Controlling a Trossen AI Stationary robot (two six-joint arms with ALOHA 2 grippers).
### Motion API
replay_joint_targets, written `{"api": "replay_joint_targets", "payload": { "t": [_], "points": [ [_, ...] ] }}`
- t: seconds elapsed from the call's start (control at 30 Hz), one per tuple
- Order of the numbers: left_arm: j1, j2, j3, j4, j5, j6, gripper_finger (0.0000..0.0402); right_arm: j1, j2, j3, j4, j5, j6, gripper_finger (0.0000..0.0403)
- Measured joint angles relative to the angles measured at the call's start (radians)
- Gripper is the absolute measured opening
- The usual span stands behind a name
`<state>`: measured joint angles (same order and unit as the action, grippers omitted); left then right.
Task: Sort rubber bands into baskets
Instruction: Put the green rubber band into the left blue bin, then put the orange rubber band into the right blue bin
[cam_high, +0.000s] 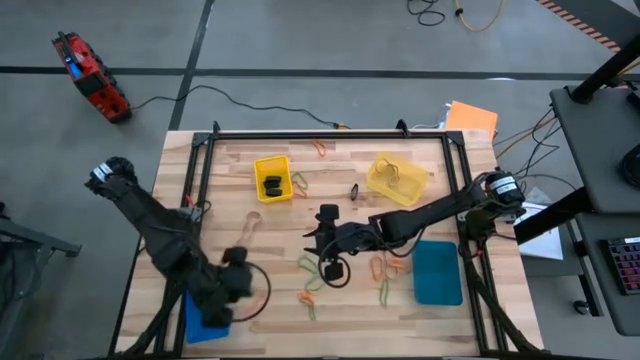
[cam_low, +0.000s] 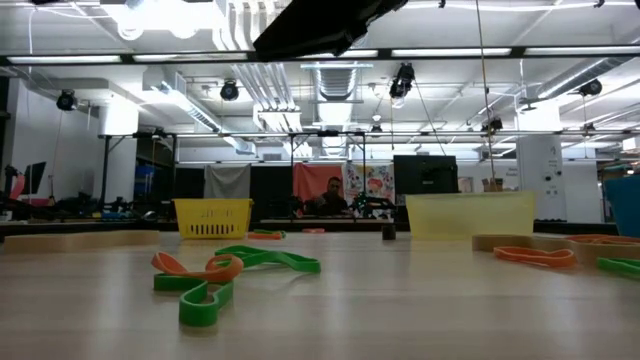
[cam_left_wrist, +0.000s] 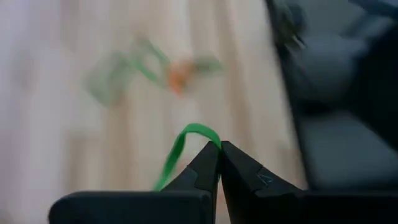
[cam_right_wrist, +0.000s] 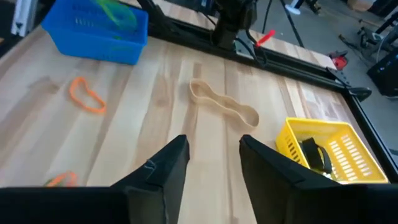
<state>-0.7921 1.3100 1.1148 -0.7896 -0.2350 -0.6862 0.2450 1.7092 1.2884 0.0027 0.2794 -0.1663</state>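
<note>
High view shows sorting part done: black bands sit in the bright yellow basket (cam_high: 272, 178) and a tan one in the pale yellow basket (cam_high: 397, 178) near the table's far edge, while loose rubber bands (cam_high: 310, 296) litter the middle toward the near edge. Left wrist view has the left gripper (cam_left_wrist: 219, 148) clenched on a green band (cam_left_wrist: 176, 152). Right wrist view shows the right gripper (cam_right_wrist: 213, 152) released and empty, with a tan band (cam_right_wrist: 224, 104) and orange band (cam_right_wrist: 86, 95) unsorted, and green in the blue basket (cam_right_wrist: 99, 31).

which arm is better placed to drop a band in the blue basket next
Left, most likely. The left gripper is shut on a green band and sits right by the blue basket at the table's near left corner. The right gripper is open, empty, mid-table.
</note>
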Motion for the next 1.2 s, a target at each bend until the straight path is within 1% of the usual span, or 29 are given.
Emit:
{"api": "replay_joint_targets", "payload": {
  "t": [0.07, 0.13, 0.2, 0.27, 0.37, 0.47, 0.6, 0.7, 0.77, 0.93, 1.2],
  "points": [
    [-0.032, 0.005, 0.028, -0.060, 0.098, -0.099, 0.0000, -0.009, 0.000, 0.000, -0.007, 0.000, 0.009, 0.0147],
    [-0.073, 0.008, 0.036, -0.111, 0.173, -0.182, 0.0000, -0.016, 0.000, 0.000, -0.008, 0.000, 0.010, 0.0151],
    [-0.122, 0.008, 0.022, -0.125, 0.222, -0.255, 0.0000, -0.020, 0.000, 0.000, -0.007, 0.000, 0.010, 0.0154],
    [-0.170, 0.008, -0.002, -0.125, 0.248, -0.340, 0.0000, -0.021, 0.000, 0.000, -0.007, 0.000, 0.010, 0.0156],
    [-0.228, 0.009, -0.039, -0.112, 0.251, -0.474, 0.0000, -0.023, 0.000, 0.000, -0.007, 0.000, 0.010, 0.0158],
    [-0.270, 0.009, -0.080, -0.076, 0.248, -0.568, 0.0000, -0.023, 0.000, 0.000, -0.006, 0.000, 0.010, 0.0157],
    [-0.288, 0.011, -0.144, 0.018, 0.247, -0.611, 0.0000, -0.024, 0.000, 0.000, -0.006, 0.000, 0.028, 0.0156],
    [-0.288, 0.015, -0.193, 0.015, 0.249, -0.695, 0.0001, -0.023, 0.000, 0.000, -0.006, 0.000, 0.036, 0.0158],
    [-0.288, 0.015, -0.221, 0.014, 0.272, -0.758, 0.0005, -0.023, 0.000, 0.000, -0.006, 0.000, 0.036, 0.0161],
    [-0.305, 0.015, -0.272, 0.016, 0.354, -0.852, 0.0031, -0.023, 0.000, 0.000, -0.006, 0.000, 0.036, 0.0170],
    [-0.307, 0.015, -0.269, 0.008, 0.349, -0.842, 0.0097, -0.023, 0.000, 0.000, -0.009, 0.000, 0.036, 0.0182]
  ]
}}
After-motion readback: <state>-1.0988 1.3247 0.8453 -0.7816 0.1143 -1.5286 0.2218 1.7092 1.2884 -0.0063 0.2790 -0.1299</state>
